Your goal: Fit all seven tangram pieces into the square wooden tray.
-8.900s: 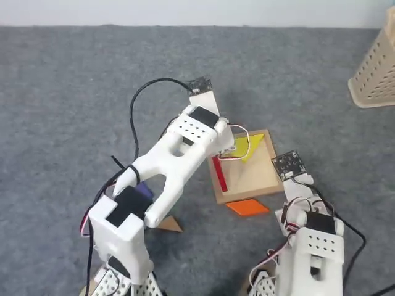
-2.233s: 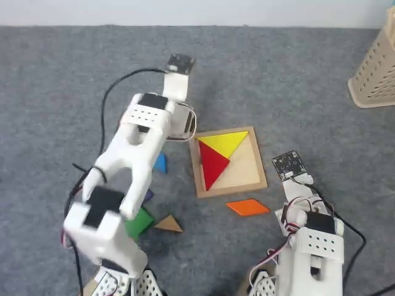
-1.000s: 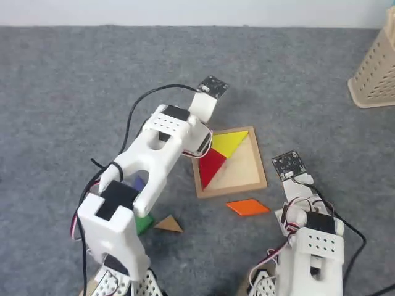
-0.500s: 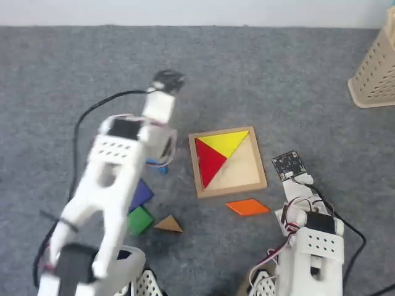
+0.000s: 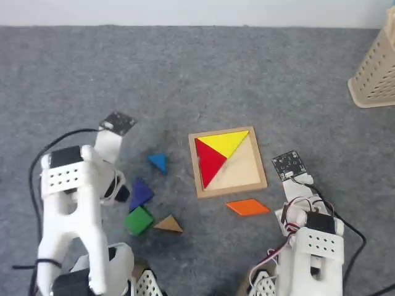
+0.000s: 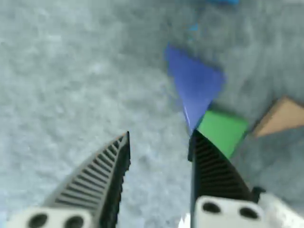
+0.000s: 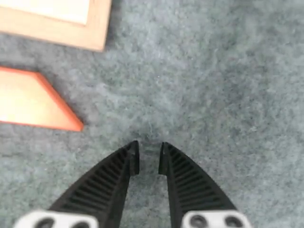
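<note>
The square wooden tray (image 5: 258, 179) holds a yellow triangle (image 5: 226, 142) and a red triangle (image 5: 210, 161), flat and side by side. Left of it on the carpet lie a light blue triangle (image 5: 158, 162), a dark blue triangle (image 5: 141, 192), a green square (image 5: 139, 220) and a tan triangle (image 5: 168, 224). My left gripper (image 6: 160, 140) hangs open over bare carpet beside the dark blue triangle (image 6: 194, 85) and green square (image 6: 222, 133), holding nothing. An orange parallelogram (image 5: 247, 207) lies just in front of the tray. My right gripper (image 7: 149, 148) points down at the carpet, partly open and empty, near the parallelogram (image 7: 28, 102).
A perforated beige container (image 5: 376, 68) stands at the far right back. Grey carpet (image 5: 74, 80) stretches bare behind the tray. The tray's corner (image 7: 57, 28) lies close to my right gripper.
The left arm swung away from the tray's left edge, leftward and back toward the loose pieces. The red triangle now lies flat in the tray. The right arm has stayed still.
</note>
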You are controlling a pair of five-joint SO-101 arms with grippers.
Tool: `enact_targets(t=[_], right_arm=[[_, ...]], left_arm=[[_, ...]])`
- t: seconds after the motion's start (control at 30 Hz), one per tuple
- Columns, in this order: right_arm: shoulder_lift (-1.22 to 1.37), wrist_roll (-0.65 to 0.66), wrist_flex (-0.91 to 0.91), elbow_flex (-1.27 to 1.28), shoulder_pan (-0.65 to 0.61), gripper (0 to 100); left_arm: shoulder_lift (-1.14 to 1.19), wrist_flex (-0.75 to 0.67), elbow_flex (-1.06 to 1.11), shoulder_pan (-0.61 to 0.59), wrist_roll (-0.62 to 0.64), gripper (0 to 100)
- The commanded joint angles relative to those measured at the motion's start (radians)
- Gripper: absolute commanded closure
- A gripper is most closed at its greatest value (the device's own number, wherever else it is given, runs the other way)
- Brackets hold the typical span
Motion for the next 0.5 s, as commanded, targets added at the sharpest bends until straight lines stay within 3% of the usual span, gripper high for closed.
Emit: enact_targets(t=[0.0,0.13,0.23,0.47], right_arm=[[-0.022,0.020,0.005,-0.003,0.013,90.8],[-0.022,0.020,0.005,-0.003,0.013,90.8],[-0.022,0.020,0.007,-0.003,0.013,90.8],[-0.016,0.020,-0.005,-0.037,-0.004,90.4]], left_arm=[[-0.043,0.034,0.021,0.028,-0.063,80],[-0.043,0.068,0.027,0.123,-0.044,80],[-0.043,0.003,0.022,0.176,0.040,80],[-0.041,-0.376,0.004,0.247,0.491,80]])
